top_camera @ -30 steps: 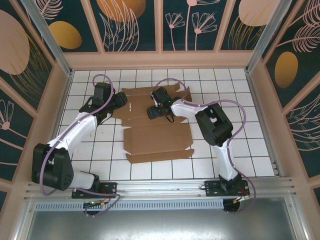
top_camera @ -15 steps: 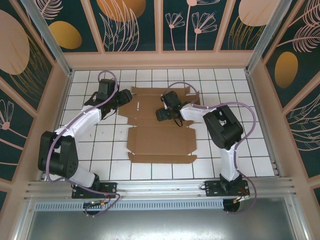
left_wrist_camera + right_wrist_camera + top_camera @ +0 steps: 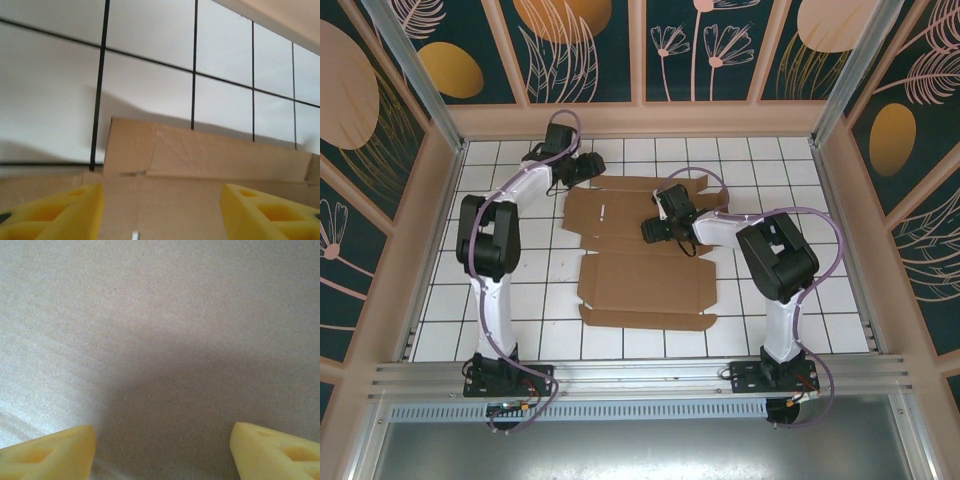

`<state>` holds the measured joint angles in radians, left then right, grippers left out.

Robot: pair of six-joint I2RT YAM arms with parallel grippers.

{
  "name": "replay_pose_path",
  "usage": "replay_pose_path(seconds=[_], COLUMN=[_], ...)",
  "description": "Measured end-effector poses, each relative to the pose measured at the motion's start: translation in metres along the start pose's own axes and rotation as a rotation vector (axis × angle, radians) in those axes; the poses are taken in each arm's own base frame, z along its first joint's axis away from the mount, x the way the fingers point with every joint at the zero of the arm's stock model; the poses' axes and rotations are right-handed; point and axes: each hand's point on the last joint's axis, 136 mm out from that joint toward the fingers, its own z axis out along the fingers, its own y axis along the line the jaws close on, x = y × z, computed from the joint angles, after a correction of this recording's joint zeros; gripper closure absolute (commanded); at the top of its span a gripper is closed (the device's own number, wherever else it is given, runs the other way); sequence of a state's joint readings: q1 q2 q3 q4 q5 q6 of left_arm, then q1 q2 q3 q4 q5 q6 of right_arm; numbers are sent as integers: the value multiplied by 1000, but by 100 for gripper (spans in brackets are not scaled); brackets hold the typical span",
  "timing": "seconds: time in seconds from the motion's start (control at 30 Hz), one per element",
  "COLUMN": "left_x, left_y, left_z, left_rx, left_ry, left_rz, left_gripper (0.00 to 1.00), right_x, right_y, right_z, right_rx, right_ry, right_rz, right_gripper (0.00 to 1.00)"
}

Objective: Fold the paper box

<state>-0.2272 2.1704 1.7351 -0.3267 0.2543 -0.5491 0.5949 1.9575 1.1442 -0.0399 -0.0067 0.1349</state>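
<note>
1. Counter [image 3: 520, 300]: white tiles with black lines, walls close on every side but the near one.
2. Box [image 3: 640, 285]: near the middle of the counter, opened out as one brown sheet, almost all flat. No sides standing up yet, so most likely very early in the folding.
3. Right arm [image 3: 760, 250]: bent over the right part of the sheet, reaching in to its far half.
4. Left arm [image 3: 500, 230]: stretched up the left side to the far left corner of the sheet.
5. Right fingers [image 3: 653, 231]: spread wide, holding nothing, low over plain cardboard. Touching or not, hard to tell. Probably there to pin the sheet down.
6. Left fingers [image 3: 590, 168]: spread wide too, holding nothing, right at the far left edge of the sheet.
7. Far flap [image 3: 200, 155]: lifted a little off the tiles, going by the shadow under it. Likely the next bit to fold. Need to get under its edge, tip it up and over along the crease, and press the rest down to stop any sliding.
8. In the way: right arm across the sheet, and back wall [image 3: 630, 120] near the far flap. Not much room to swing.
9. Slot [image 3: 604, 211]: tiny cut in the far left part of the sheet, most likely for a tab later on.
</note>
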Motion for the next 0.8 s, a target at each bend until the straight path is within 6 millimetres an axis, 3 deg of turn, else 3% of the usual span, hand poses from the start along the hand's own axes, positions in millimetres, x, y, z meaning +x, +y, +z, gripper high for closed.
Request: replay_pose_path(seconds=[0.23, 0.4, 0.7, 0.8], left_x=[-27, -8, 30, 31], left_y=[16, 27, 34, 32], left_z=[24, 44, 59, 61], left_rx=[-16, -2, 56, 86], left_ry=[0, 68, 156, 151], left_rz=[38, 23, -19, -27], left_gripper=[43, 47, 71, 73], right_x=[0, -2, -3, -5], right_y=[-1, -3, -6, -8], right_z=[0, 1, 2, 4], right_rx=[-13, -10, 2, 6], right_ry=[3, 13, 52, 64], right_rz=[4, -4, -6, -6], right_gripper=[30, 34, 39, 41])
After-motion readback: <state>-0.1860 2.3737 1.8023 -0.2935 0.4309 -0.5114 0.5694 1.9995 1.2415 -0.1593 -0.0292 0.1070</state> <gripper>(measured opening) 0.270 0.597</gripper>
